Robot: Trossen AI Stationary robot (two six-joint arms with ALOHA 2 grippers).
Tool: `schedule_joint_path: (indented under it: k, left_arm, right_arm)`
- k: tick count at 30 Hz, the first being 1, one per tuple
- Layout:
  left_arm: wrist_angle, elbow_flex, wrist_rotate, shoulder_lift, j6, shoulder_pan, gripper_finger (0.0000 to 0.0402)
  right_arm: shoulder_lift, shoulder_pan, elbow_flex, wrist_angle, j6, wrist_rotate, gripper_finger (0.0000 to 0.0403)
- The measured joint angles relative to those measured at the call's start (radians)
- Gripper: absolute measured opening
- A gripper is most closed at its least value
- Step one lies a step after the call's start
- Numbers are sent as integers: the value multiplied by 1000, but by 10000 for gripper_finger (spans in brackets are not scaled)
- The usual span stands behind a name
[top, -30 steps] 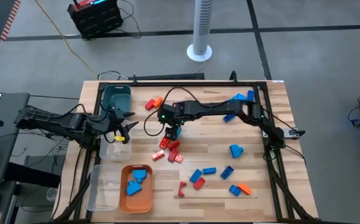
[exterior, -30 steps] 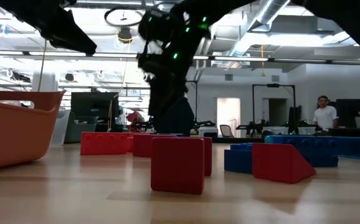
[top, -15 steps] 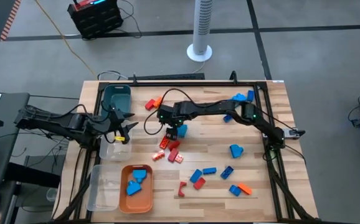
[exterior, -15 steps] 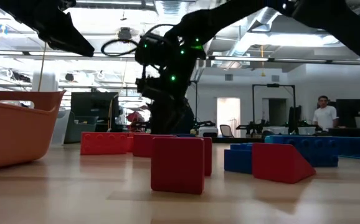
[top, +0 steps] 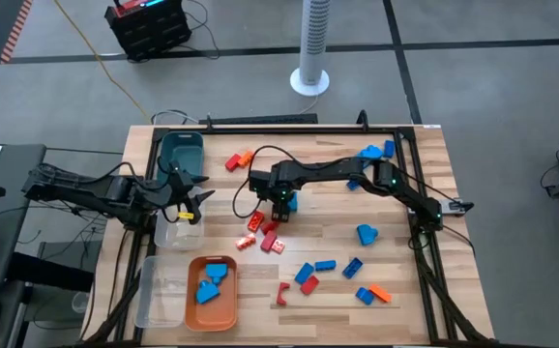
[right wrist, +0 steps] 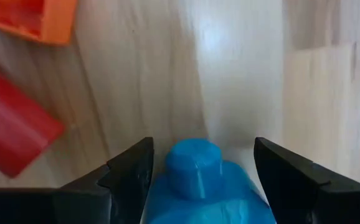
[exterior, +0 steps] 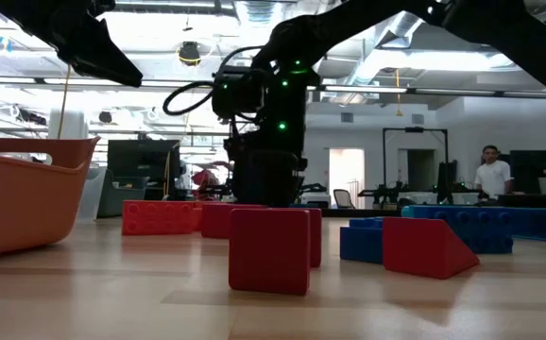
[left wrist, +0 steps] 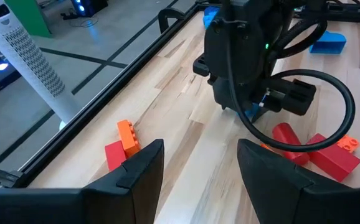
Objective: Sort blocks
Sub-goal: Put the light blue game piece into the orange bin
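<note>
Blue block point(right wrist: 208, 186) sits between the fingers of the right gripper point(top: 281, 201), studs pointing out past the fingertips; jaws stand wide around it, so it is not yet grasped. It is at table centre, just above the red blocks point(top: 265, 230). Orange tray point(top: 229, 311) with blue blocks lies toward the front left; bare wood between. Left gripper point(top: 194, 200) waits half open, holding nothing, over the clear bin point(top: 167, 235).

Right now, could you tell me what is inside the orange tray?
The orange tray holds blue blocks, at least two, all near its far end. Whether smaller pieces lie beneath them cannot be seen.
</note>
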Motion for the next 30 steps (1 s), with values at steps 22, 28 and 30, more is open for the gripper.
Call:
schedule_joint_path:
  k: [22,28,30]
  left_arm:
    - [-24,0,21,0,-2,0,199]
    - [-29,0,21,0,-5,0,199]
    - [-50,0,21,0,-12,0,199]
  right_arm:
    - [2,-2,-1,-137,-41,72,85]
    - [-2,13,-1,-143,-37,72,65]
    - [-17,32,-1,-111,-23,66,69]
